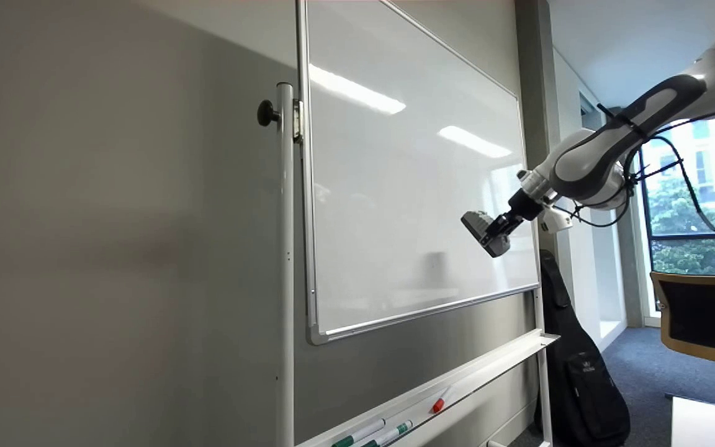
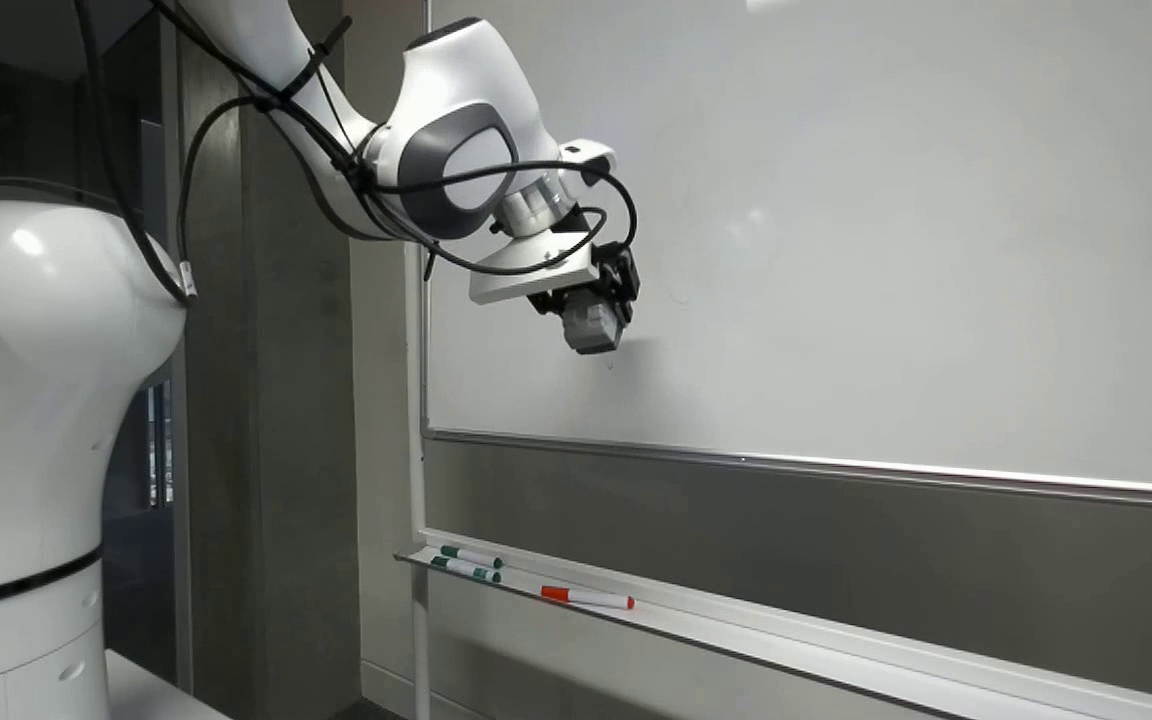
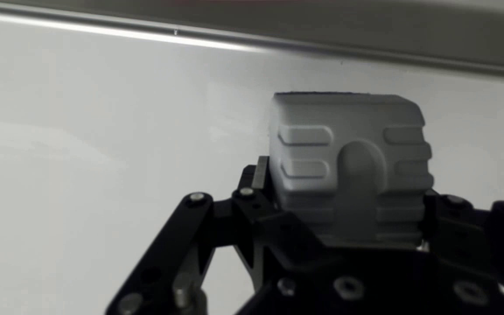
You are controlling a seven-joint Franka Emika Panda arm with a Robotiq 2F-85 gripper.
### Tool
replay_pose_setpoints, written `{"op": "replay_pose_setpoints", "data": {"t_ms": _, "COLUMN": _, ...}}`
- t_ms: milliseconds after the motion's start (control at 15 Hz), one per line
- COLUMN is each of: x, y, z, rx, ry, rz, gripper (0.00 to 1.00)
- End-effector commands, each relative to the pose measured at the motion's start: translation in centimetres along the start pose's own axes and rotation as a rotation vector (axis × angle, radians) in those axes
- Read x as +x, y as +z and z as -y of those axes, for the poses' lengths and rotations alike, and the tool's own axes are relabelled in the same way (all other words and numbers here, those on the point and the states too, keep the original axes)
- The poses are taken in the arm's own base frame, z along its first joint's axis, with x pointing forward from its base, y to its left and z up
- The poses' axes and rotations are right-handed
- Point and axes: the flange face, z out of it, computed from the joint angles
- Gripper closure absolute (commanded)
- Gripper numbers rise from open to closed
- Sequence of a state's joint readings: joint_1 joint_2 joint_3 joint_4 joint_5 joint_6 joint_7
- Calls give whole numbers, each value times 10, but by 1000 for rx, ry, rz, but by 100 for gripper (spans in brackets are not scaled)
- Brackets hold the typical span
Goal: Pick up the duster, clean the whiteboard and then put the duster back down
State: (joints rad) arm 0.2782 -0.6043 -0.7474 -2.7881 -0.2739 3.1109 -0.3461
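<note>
My gripper is shut on the duster, a grey ribbed block, in front of the whiteboard. In another exterior view the gripper points down with the duster below its fingers, over the lower left part of the whiteboard. A soft shadow beside the duster suggests it is apart from the board. In the wrist view the gripper's fingers press on both sides of the duster, before the whiteboard and its bottom frame. Faint small marks show on the board.
A narrow white tray runs below the board. A red marker and two green markers lie on it. A stand post, a black instrument bag, a chair and a white table corner stand around.
</note>
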Motion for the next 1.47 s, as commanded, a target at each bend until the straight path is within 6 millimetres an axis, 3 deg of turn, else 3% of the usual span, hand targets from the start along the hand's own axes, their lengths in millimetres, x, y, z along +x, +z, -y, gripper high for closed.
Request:
{"op": "replay_pose_setpoints", "data": {"t_ms": 0, "x": -25, "y": 28, "z": 3, "rx": 21, "ry": 64, "rz": 148, "gripper": 62}}
{"op": "replay_pose_setpoints", "data": {"t_ms": 400, "x": -60, "y": 62, "z": 13, "rx": 24, "ry": 116, "rz": 481, "gripper": 62}}
{"op": "replay_pose_setpoints", "data": {"t_ms": 667, "x": -62, "y": 65, "z": 26, "rx": 36, "ry": 75, "rz": 588, "gripper": 62}}
{"op": "replay_pose_setpoints", "data": {"t_ms": 933, "x": -66, "y": 63, "z": 35, "rx": 44, "ry": 62, "rz": 589, "gripper": 62}}
{"op": "replay_pose_setpoints", "data": {"t_ms": 1000, "x": -65, "y": 63, "z": 37, "rx": 44, "ry": 62, "rz": 591, "gripper": 37}}
{"op": "replay_pose_setpoints", "data": {"t_ms": 1400, "x": -64, "y": 63, "z": 38, "rx": 42, "ry": 61, "rz": 591, "gripper": 37}}
